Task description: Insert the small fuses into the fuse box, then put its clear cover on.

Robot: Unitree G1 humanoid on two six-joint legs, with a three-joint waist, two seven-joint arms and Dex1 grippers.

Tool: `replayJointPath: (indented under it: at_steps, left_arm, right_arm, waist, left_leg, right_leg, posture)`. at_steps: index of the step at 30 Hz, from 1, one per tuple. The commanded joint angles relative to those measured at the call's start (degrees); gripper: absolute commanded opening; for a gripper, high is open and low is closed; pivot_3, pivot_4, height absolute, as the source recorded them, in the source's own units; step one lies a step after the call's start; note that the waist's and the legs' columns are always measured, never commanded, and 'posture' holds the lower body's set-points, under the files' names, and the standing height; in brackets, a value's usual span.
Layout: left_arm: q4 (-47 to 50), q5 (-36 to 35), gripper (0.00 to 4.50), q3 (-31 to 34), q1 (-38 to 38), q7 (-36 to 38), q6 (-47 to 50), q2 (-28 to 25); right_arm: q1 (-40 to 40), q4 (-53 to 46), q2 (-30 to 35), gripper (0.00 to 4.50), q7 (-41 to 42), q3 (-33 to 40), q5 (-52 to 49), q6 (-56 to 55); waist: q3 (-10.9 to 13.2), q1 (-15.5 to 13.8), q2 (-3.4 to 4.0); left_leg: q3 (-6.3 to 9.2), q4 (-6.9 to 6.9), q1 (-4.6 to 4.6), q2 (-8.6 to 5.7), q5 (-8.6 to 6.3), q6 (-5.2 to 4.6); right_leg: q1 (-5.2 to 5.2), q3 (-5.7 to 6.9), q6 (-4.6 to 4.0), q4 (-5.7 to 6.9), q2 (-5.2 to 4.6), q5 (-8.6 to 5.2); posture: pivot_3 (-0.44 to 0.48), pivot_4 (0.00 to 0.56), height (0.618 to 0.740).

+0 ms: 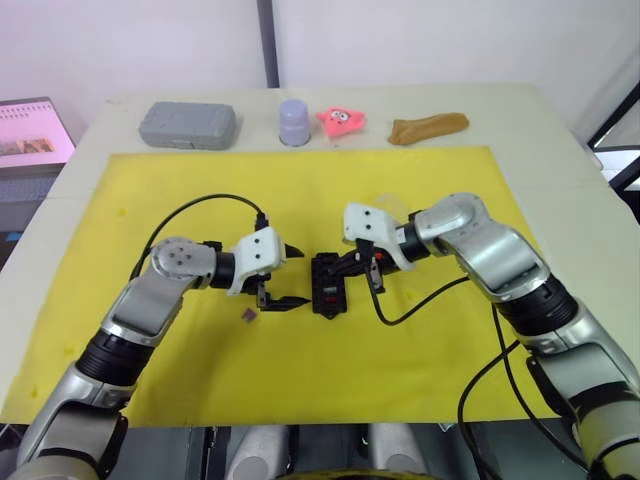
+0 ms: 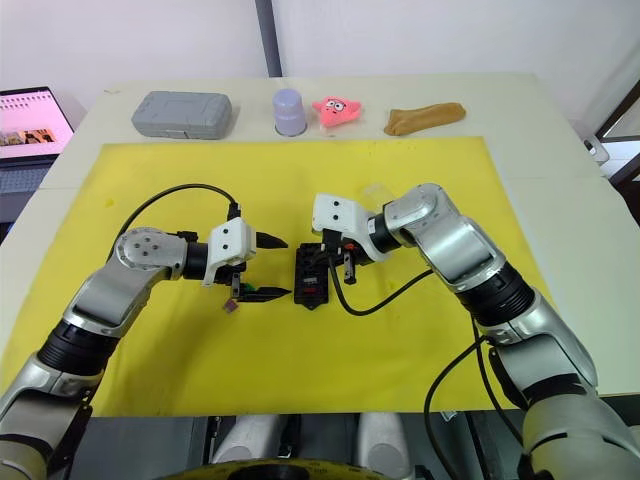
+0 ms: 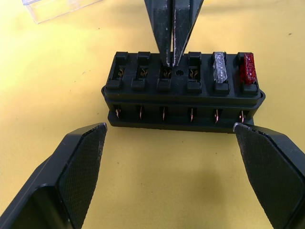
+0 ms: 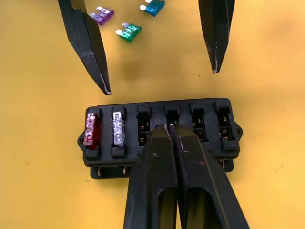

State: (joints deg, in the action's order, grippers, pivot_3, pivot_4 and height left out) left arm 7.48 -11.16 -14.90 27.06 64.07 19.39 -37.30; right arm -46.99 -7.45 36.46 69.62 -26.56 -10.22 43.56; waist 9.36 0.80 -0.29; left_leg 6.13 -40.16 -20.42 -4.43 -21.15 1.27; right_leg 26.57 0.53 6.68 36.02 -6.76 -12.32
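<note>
Right wrist view: right gripper (image 4: 172, 127) has its fingers pressed together with no visible gap, tips down on the fuse box (image 4: 159, 133) at a middle slot; no fuse is pinched between them. Fuse box sits mid-mat on the yellow mat (image 1: 420, 190), roughly centred between the two arms, well in from every mat edge. Red fuse (image 4: 91, 129) and grey fuse (image 4: 117, 129) are seated in two adjacent slots at one end; the other four slots look empty. Left gripper (image 3: 171, 157) is spread wide, holding nothing, pads either side of the box's long face without touching it. Purple fuse (image 4: 103, 15), green fuse (image 4: 128, 31) and teal fuse (image 4: 153, 6) lie loose on the mat just past the box, toward the near-left. Clear cover (image 3: 52, 7) lies on the mat behind the box, toward the far edge. My read: step in hand is pressing the shut, empty fingers at a middle slot. To seat a fuse well, keep the blades square to the slot, push straight down, and close the left pads on the box first, since it is light and will likely skid or tip under an off-axis push. Release only once the top sits level with the red and grey ones.
</note>
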Motion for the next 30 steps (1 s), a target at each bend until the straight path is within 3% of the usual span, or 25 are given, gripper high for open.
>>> replayJointPath:
  at_steps: [1,7,13,22,26,30]
  left_arm:
    - [1.1,-0.1,4.50,1.2,0.0,-0.1,-0.7,-0.7]
    - [0.9,-0.4,4.50,1.8,0.1,-0.4,-0.6,-0.8]
    - [1.0,-4.3,4.50,6.7,2.3,-0.3,3.2,-1.9]
    - [2.5,-15.5,4.50,21.1,-3.6,6.5,14.0,-15.9]
    - [-0.1,-16.8,4.50,27.2,-8.8,9.2,15.1,-22.5]
    - [-4.1,-15.5,4.50,29.7,-12.7,11.2,12.5,-26.3]
  right_arm:
    - [-1.1,-2.0,-0.1,0.04,0.7,0.5,-0.7,0.1]
    - [-2.0,-2.2,0.4,0.04,0.9,1.4,-0.7,0.1]
    - [-4.0,-5.0,0.3,0.04,1.2,5.2,-4.5,1.7]
    - [-2.6,-10.9,4.1,0.04,2.2,8.5,-7.4,-0.4]
    - [-1.4,-12.5,6.7,1.39,3.1,10.6,-9.3,-0.8]
    - [0.0,-13.0,9.0,3.49,3.6,12.3,-10.6,-1.5]
  waist:
    - [0.0,0.0,0.00]
    - [0.0,0.0,0.00]
    - [0.0,0.0,0.00]
    - [0.0,0.3,0.01]
    - [0.0,0.1,0.02]
    - [0.0,-0.1,0.02]
  left_leg:
    - [0.00,0.00,0.00,0.00,0.00,0.00]
    - [0.00,0.00,0.00,0.00,0.00,0.00]
    - [0.01,0.00,-0.01,0.00,0.00,0.00]
    - [0.02,0.06,-0.02,0.04,0.00,0.00]
    - [0.01,0.05,-0.01,0.04,0.00,0.00]
    - [0.01,0.05,0.00,0.03,0.00,-0.01]
  right_leg:
    - [0.00,0.00,0.00,0.00,0.00,0.00]
    - [0.00,0.00,0.00,0.00,0.00,0.00]
    - [0.02,0.00,0.00,0.01,0.00,0.00]
    - [0.07,0.00,0.00,0.02,0.02,0.00]
    - [0.04,0.00,0.00,-0.01,0.01,0.00]
    - [0.00,0.01,0.00,-0.03,0.01,0.00]
  posture:
    - [0.000,0.150,0.740]
    - [0.000,0.150,0.740]
    - [0.000,0.150,0.740]
    - [0.000,0.150,0.740]
    - [0.000,0.150,0.740]
    - [0.000,0.150,0.740]
